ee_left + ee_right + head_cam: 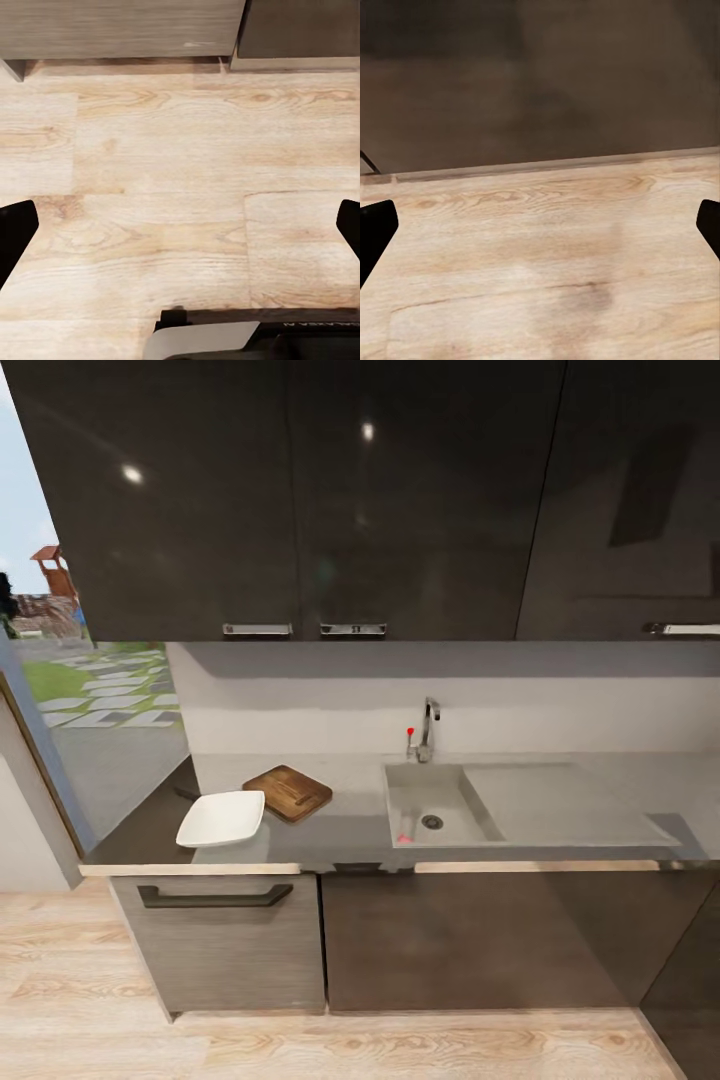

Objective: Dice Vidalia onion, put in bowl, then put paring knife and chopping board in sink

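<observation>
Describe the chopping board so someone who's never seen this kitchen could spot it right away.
Start at the grey sink with the chrome tap, set into the countertop. Toward the window end lies the chopping board, flat and turned at an angle. It is dark brown wood, unlike the white bowl just in front of it.

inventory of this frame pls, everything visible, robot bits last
bowl: 1, white, squarish, on the countertop's left end, beside the board.
chopping board: 1, dark brown wood, on the countertop behind the bowl, left of the sink.
sink: 1, matte grey, basin with round drain, drainboard to its right.
tap: 1, chrome with red knob, behind the basin.
countertop: 1, grey, pale front edge.
upper cabinets: glossy dark, metal handles.
lower cabinets: dark; a drawer with a dark handle at left.
floor: pale wood.
doorway: 1, far left, garden outside.
left claw: 1, black fingertips wide apart, over the floor.
right claw: 1, black fingertips wide apart, over the floor near a cabinet base.
</observation>
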Motion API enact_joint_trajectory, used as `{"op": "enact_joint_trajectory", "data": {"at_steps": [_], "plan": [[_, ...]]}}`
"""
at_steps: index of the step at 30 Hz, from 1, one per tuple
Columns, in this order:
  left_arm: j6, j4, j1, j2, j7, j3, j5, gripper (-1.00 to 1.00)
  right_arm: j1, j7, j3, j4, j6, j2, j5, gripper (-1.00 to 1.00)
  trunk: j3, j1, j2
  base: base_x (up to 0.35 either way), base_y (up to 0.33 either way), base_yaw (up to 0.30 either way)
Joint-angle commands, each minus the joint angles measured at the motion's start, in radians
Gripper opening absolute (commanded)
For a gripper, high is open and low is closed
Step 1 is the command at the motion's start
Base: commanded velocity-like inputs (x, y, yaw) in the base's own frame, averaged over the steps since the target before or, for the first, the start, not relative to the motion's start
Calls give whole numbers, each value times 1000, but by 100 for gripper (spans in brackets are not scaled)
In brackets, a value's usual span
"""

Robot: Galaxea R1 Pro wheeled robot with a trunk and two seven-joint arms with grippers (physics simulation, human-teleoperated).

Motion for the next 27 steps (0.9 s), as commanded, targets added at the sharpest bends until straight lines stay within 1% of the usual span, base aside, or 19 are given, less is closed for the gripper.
{"op": "enact_joint_trajectory", "data": {"at_steps": [1, 27], "plan": [[-2, 0, 0, 0, 0, 0, 0, 100, 0, -3, 0, 1, -3, 0, 0, 100, 0, 0, 0, 0, 0, 0], [-2, 0, 0, 0, 0, 0, 0, 100, 0, -3, 0, 1, -3, 0, 0, 100, 0, 0, 0, 0, 0, 0]]}}
